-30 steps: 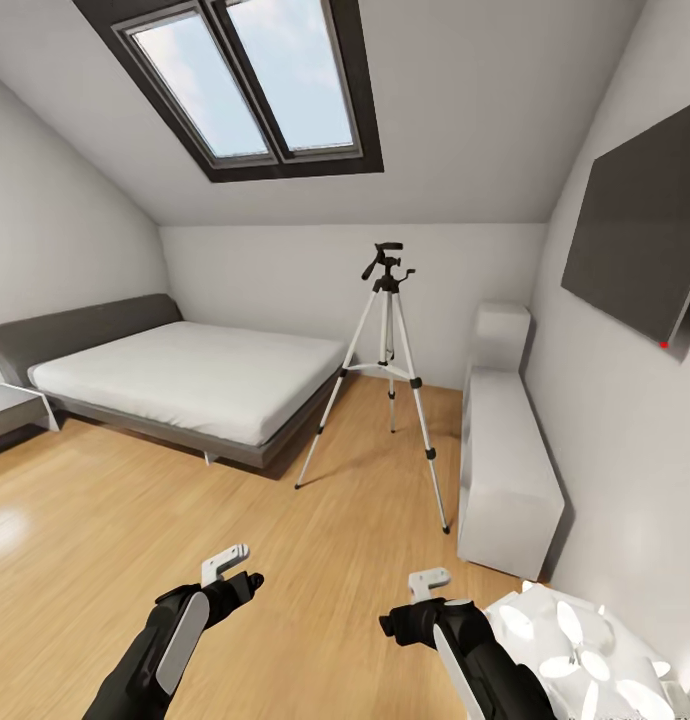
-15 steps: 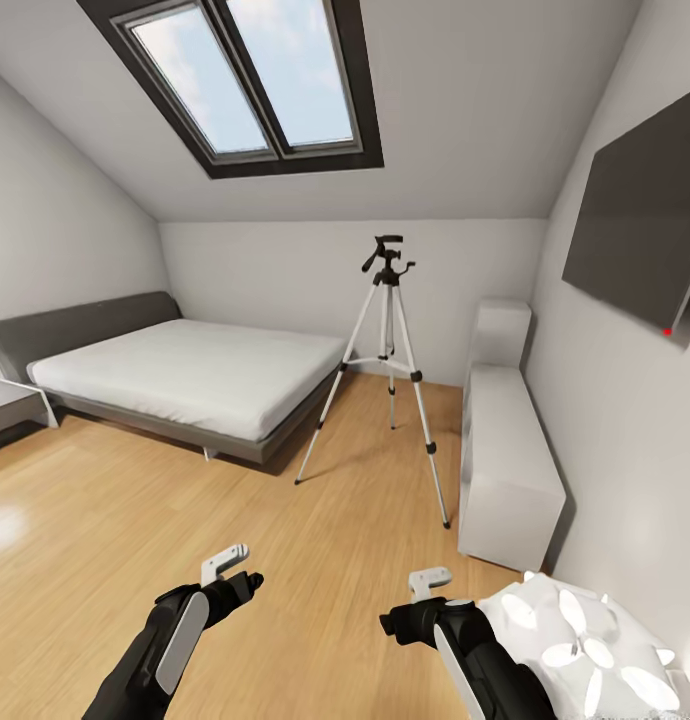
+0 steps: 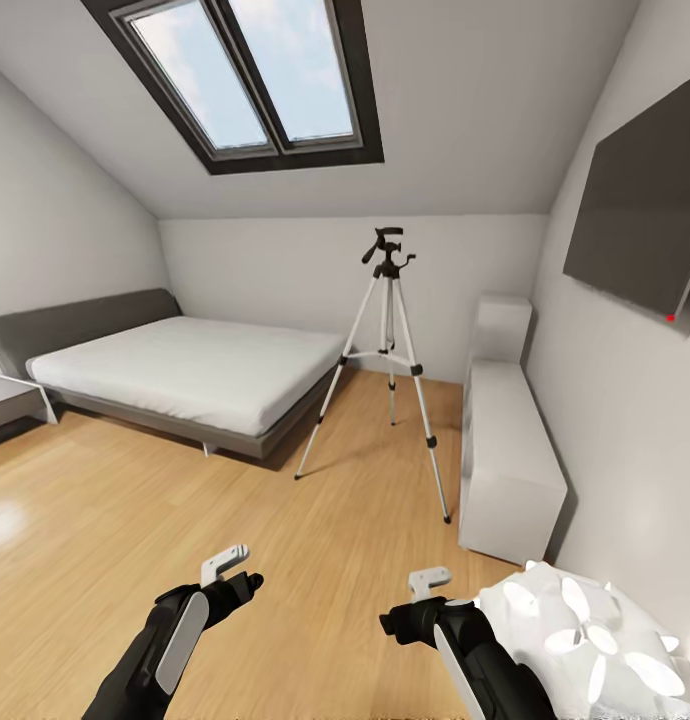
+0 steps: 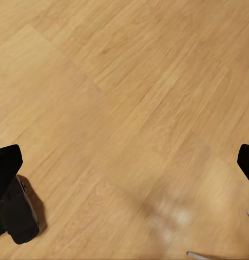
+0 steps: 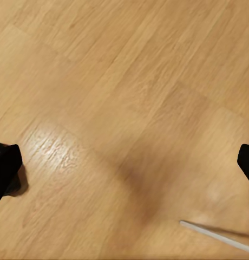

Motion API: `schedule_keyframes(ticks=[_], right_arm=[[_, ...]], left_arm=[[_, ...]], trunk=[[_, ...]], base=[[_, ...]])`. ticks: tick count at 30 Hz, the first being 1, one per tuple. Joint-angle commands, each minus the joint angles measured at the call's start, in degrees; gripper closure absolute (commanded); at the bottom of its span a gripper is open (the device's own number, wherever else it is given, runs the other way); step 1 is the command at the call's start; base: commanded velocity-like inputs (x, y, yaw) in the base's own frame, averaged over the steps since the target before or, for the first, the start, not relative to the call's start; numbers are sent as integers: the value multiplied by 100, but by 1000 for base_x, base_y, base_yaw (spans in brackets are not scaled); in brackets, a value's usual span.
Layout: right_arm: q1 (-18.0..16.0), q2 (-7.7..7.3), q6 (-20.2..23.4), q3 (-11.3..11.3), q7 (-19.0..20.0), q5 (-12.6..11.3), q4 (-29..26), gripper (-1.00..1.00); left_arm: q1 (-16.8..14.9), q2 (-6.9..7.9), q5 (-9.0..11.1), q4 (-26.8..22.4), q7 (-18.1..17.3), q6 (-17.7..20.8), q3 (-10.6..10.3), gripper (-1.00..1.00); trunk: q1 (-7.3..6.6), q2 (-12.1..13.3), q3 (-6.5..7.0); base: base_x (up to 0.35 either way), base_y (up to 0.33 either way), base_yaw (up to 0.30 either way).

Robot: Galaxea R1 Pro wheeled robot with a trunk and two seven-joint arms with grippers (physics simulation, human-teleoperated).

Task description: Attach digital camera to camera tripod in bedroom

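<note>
Head view. I logged the bedroom as a white-walled room with a sloped ceiling, a dark-framed skylight (image 3: 275, 80) overhead and a light wood floor (image 3: 135, 500). The camera tripod (image 3: 383, 370) stood upright on that floor toward the far wall, between the foot of the grey bed (image 3: 175, 375) and a long white cabinet (image 3: 505, 450) set along the right-hand wall; its three silver-white legs were splayed and its black pan head sat on top with nothing mounted on it. A black wall TV (image 3: 640, 215) hung on the right wall, with a small red light at its lower corner. A white rounded object with pale oval patches (image 3: 585, 630) lay at the lower right, close to my right arm; I could not identify it. My left gripper (image 3: 230, 570) and right gripper (image 3: 425, 590) were held low in front of me over bare floor, well apart from the tripod, and neither held anything.

Left wrist view. I recorded wood planks and the two black fingertips (image 4: 8, 162) at opposite edges, so the jaws were spread wide.

Right wrist view. I recorded the same floor, with black fingertips (image 5: 5, 162) at both edges, so the jaws were likewise spread.
</note>
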Motion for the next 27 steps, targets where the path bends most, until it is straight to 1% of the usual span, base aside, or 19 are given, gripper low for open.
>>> schedule_keyframes(ticks=[1,27], right_arm=[[-3,0,28,-1,13,-2,-7,-100],[-3,-7,28,29,17,4,-7,-100]], left_arm=[[-3,-5,62,-9,43,27,11,-100],[-3,-5,62,-9,43,30,4,-100]], trunk=[[22,-45,-25],[593,-1087,-491]], base=[[0,0,0],[0,0,0]])
